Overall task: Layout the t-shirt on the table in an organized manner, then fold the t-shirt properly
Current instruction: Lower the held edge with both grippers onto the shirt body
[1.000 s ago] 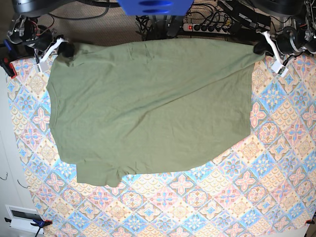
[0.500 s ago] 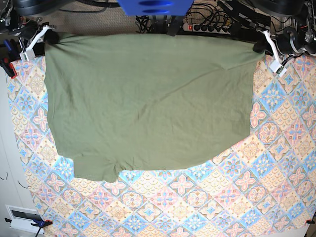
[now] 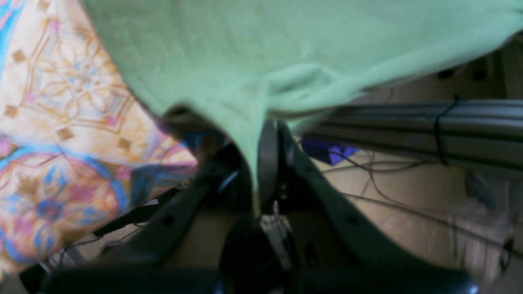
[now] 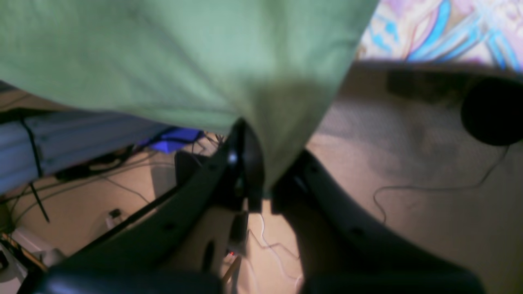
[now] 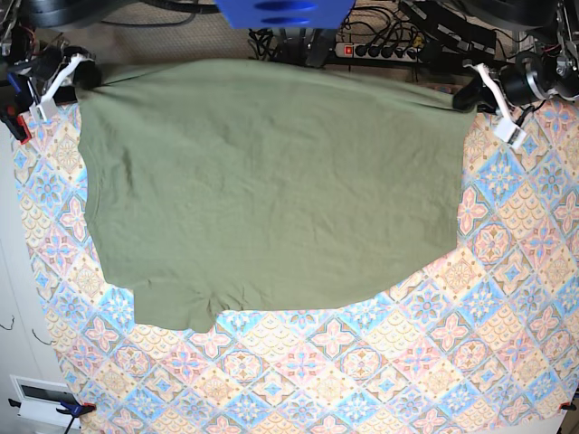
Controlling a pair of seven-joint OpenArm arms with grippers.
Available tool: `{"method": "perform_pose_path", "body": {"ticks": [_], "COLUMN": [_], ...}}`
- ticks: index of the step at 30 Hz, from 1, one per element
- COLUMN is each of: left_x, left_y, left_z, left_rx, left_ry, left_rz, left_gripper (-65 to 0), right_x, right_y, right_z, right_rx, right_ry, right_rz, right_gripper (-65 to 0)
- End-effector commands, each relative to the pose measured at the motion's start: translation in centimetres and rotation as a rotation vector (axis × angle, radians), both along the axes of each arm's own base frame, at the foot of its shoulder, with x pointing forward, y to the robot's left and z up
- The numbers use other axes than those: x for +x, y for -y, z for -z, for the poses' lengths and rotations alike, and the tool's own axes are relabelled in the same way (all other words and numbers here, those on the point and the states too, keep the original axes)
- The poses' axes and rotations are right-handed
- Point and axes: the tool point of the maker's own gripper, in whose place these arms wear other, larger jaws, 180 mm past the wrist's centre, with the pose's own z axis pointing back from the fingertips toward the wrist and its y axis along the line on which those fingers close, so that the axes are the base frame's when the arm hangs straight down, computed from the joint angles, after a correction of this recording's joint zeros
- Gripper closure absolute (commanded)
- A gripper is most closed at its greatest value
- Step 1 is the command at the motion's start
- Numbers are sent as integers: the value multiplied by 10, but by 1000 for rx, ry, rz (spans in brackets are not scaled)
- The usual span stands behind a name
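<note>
The olive-green t-shirt (image 5: 271, 190) is stretched wide across the far half of the table (image 5: 380, 362), its far edge pulled taut over the table's back edge. My left gripper (image 5: 469, 93) is shut on the shirt's far right corner; the left wrist view shows the cloth (image 3: 253, 73) pinched between the black fingers (image 3: 267, 159). My right gripper (image 5: 83, 76) is shut on the far left corner, with fabric (image 4: 184, 53) running down into its jaws (image 4: 261, 179). A sleeve bulges at the near left (image 5: 176, 312).
A power strip (image 5: 380, 50) and cables lie behind the table. A blue mount (image 5: 285, 13) hangs over the back middle. A white box (image 5: 41, 400) sits off the table's near left corner. Patterned cloth lies bare in the near half.
The right gripper has pulled its corner outward to the left and back, spreading the shirt wider. The far edge has risen and drawn taut; the left gripper shifted slightly inward.
</note>
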Motion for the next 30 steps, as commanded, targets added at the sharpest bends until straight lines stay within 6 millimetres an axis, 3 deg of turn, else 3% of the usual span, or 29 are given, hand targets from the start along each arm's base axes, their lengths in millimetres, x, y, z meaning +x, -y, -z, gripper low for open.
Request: {"method": "perform_pose_path", "body": {"ticks": [1, 9, 18, 22, 30], "left_x": [14, 41, 62, 70, 72], "left_y": [3, 24, 35, 29, -4], "left_z": [-11, -17, -24, -20, -19], "left_rx": [-21, -112, -165, -178, -156], "left_ry": [62, 158, 226, 226, 235], "left_rz": [-7, -68, -103, -131, -234], "left_gripper": [0, 0, 0, 0, 0], "right_x": [13, 49, 69, 80, 93], "right_y": [7, 8, 18, 21, 38], "right_z": [-11, -22, -13, -12, -8], "right_rx": [-14, -16, 33, 49, 44], "right_ry": [49, 148, 170, 188, 182], "right_rz": [-2, 3, 75, 97, 135], "right_gripper": [-15, -15, -15, -15, -15]}}
